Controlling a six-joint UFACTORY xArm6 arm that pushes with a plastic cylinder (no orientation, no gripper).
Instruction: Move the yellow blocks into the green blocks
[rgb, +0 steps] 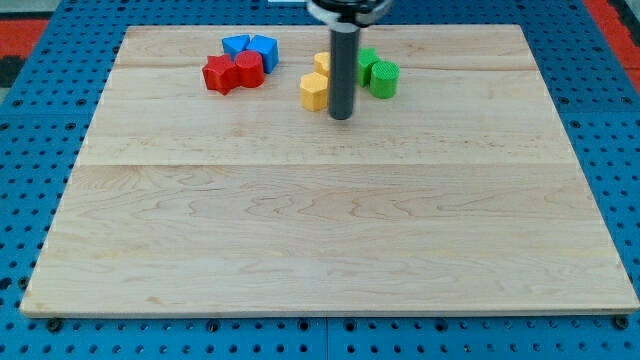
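My tip (342, 116) rests on the board just right of a yellow hexagon block (314, 91), close to touching it. A second yellow block (322, 63) sits behind it, partly hidden by the rod. A green cylinder (384, 78) stands right of the rod. Another green block (367, 59) is behind it, partly hidden by the rod. The yellow and green blocks lie on either side of the rod near the view's top.
A red star-like block (219, 74) and a red cylinder (249, 70) sit at the top left. Two blue blocks (237, 45) (264, 50) lie just behind them. The wooden board (330, 240) lies on a blue pegboard surface.
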